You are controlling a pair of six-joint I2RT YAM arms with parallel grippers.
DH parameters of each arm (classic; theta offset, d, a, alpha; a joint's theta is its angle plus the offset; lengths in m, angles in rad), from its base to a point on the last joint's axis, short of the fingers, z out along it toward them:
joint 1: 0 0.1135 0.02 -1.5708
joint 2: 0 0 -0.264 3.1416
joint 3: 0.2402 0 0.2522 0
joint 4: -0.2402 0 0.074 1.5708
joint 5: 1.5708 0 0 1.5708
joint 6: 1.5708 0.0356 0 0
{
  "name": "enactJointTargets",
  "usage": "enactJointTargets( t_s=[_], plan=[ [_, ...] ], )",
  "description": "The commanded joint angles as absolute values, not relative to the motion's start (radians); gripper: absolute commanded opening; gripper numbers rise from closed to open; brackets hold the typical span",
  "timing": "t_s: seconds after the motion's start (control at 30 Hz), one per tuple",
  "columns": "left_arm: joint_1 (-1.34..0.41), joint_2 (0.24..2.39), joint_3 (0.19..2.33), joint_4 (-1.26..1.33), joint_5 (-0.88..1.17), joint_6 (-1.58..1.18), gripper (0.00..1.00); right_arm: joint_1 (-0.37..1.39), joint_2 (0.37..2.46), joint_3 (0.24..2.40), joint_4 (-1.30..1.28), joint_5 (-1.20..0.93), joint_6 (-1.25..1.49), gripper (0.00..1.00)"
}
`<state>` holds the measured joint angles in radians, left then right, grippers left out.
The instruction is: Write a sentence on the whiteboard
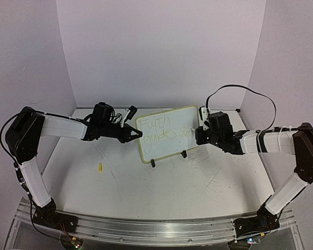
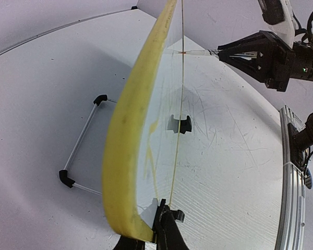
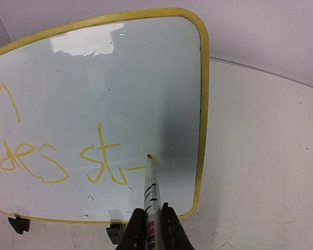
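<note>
At centre left of the overhead view, the left gripper (image 1: pixel 133 134) is clenched on the left rim of the whiteboard (image 1: pixel 169 122). The board stands mid-frame on the table (image 1: pixel 146 187) and bears yellow writing. At centre right, the right gripper (image 1: pixel 198 134) grasps a marker (image 3: pixel 151 195), whose tip touches the board just past "st".

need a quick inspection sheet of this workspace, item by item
surface: white table, scuffed and scratched
job's things: whiteboard propped on its stand, yellow writing ending in "st"; marker tip on it
clutter: small yellow piece on the table, left of the board
grippers: left gripper shut on the whiteboard's edge; right gripper shut on the marker
cables: black cable looping over the right arm
surroundings: plain white walls
</note>
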<state>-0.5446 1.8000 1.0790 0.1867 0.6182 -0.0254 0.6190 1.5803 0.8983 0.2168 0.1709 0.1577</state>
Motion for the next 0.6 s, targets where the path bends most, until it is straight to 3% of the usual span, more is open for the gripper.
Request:
enactJointTargets(
  t_s=[0.0, 0.57],
  plan=[
    [-0.517, 1.812, 1.084, 0.110, 0.394, 0.083, 0.00, 0.632, 1.587, 0.940, 0.244, 0.132, 0.160, 0.00],
    [-0.517, 1.813, 1.087, 0.110, 0.394, 0.084, 0.00, 0.640, 1.611, 0.913, 0.166, 0.204, 0.182, 0.00]
  ],
)
